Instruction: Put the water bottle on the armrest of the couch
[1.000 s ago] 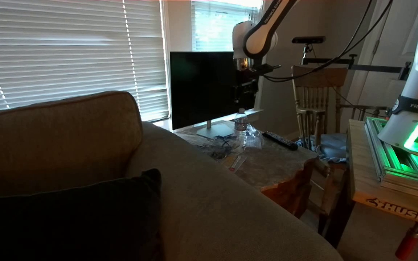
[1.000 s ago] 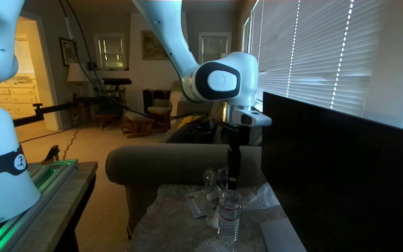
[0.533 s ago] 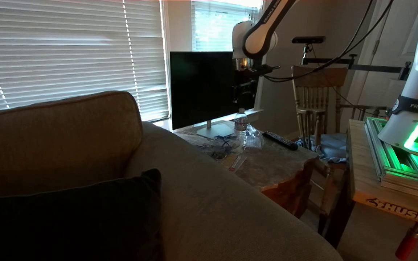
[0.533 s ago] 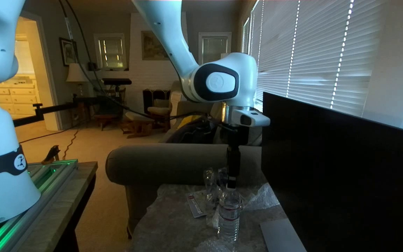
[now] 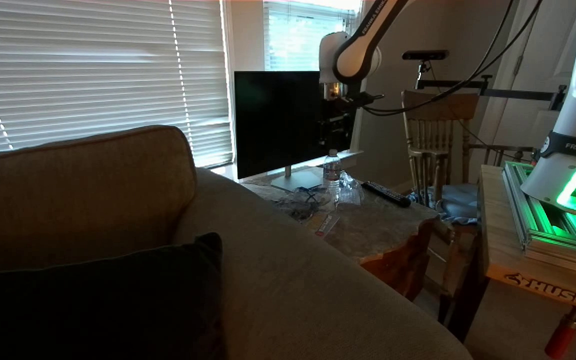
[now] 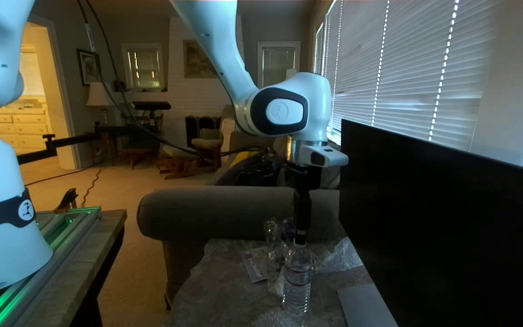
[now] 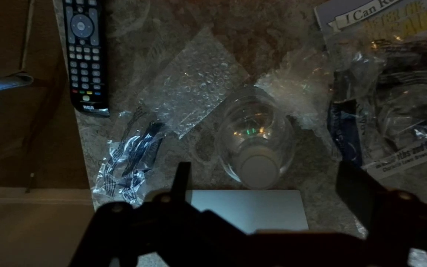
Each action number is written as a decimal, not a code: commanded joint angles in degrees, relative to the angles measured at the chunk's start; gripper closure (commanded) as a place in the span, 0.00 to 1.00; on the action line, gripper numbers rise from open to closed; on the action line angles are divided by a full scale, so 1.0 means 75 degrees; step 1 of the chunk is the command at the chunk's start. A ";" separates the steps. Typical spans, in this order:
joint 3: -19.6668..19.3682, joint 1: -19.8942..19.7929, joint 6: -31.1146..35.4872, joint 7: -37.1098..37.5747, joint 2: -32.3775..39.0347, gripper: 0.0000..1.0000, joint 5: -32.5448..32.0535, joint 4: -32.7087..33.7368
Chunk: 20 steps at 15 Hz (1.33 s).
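Counter (image 6: 225,295): mottled top, one edge beside the couch armrest (image 6: 234,211).
Water bottle (image 6: 297,286): upright on the counter, toward the window-side edge, near the base plate (image 7: 250,209) of the monitor (image 5: 283,120).
Gripper (image 7: 265,178): released, jaws spread apart above the bottle's cap.
Remote (image 7: 83,55): along the edge opposite the couch.
Bubble wrap (image 7: 202,81): just beside the bottle.
Book (image 7: 408,18): toward the couch-side edge.
Room: blinds (image 5: 93,75); wooden chair (image 5: 440,130) past the remote's edge; lamp (image 6: 99,95) in the background.
Obscured: book partly under clear plastic bags (image 7: 410,92), contents unclear, and cut off in the wrist view; couch-side edge behind the armrest in an exterior view; gripper dark against the monitor there; arm (image 6: 220,50) cut off above in both exterior views.
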 commanded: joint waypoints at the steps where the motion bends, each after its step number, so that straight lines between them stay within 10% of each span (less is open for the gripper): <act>1: 0.0062 -0.0023 0.0273 -0.0297 0.0131 0.00 0.0358 -0.0006; 4: 0.0047 -0.0011 0.0331 -0.0295 0.0190 0.03 0.0353 0.0006; 9: 0.0021 0.0014 0.0423 -0.0282 0.0248 0.42 0.0333 0.0001; 16: 0.0015 0.0019 0.0551 -0.0296 0.0249 0.38 0.0333 -0.0015; 20: 0.0006 0.0020 0.0555 -0.0310 0.0255 0.59 0.0324 -0.0009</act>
